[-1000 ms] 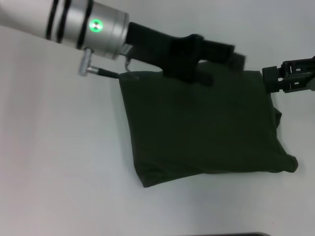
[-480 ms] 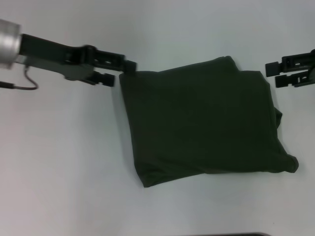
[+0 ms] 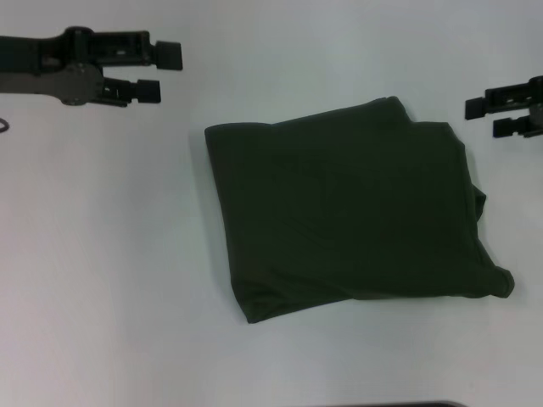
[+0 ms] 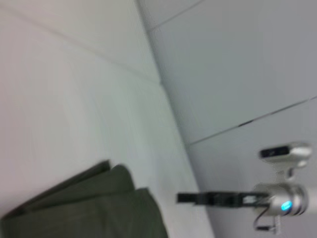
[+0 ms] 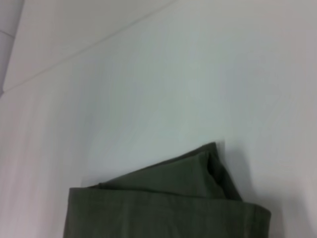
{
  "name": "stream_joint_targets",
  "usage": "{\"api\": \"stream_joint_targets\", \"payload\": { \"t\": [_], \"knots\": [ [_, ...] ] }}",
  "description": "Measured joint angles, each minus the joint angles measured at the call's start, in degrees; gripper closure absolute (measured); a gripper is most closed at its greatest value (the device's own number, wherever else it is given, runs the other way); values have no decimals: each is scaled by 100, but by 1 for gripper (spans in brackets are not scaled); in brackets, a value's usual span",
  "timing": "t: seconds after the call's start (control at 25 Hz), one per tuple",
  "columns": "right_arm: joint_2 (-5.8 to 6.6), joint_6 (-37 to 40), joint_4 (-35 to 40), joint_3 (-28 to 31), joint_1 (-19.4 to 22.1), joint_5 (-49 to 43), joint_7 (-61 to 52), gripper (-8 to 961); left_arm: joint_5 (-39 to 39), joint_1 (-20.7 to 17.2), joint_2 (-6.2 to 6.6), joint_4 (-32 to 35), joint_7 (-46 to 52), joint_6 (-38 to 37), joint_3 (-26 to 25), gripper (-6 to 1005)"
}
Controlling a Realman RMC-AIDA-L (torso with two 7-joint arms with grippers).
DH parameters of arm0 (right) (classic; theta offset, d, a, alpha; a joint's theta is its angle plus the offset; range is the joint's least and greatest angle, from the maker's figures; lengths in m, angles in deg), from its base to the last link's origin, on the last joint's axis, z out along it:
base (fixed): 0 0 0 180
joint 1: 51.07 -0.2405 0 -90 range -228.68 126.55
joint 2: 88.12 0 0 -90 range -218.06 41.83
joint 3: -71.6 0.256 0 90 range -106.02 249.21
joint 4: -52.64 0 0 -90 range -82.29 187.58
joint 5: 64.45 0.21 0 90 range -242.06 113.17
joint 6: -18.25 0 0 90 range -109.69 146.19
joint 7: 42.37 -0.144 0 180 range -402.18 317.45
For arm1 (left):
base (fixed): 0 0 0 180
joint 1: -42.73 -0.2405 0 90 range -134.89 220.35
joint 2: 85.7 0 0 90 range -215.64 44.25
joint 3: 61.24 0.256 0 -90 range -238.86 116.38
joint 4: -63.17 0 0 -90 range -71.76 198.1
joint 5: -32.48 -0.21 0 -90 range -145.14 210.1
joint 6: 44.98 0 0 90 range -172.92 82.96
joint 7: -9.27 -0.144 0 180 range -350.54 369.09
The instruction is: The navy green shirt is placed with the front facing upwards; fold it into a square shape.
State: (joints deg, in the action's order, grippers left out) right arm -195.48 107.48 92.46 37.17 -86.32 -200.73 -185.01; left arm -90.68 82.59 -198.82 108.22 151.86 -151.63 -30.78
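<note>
The shirt (image 3: 352,216) is laid folded into a rough square at the middle of the white bench (image 3: 102,280); no lettering or label is seen. The left gripper (image 3: 159,71) and right gripper (image 3: 488,117) are held apart, empty, beside its far corners.

Bright, even overhead light; faint shadow beside shirt (image 3: 352,225) at lower right; soft, blurry throughout left wrist view.
</note>
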Motion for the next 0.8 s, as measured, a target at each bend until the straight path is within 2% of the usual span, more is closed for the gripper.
{"api": "stream_joint_targets", "payload": {
  "t": [0.36,0.8],
  "knots": [
    [-255,-637,-304,-77,-13,-123,44,101,200,-66,-11,4,-19,6,-44,50],
    [-377,-804,-545,-48,-32,-37,55,105,237,-136,-37,-45,-90,48,-49,50]
  ]
}}
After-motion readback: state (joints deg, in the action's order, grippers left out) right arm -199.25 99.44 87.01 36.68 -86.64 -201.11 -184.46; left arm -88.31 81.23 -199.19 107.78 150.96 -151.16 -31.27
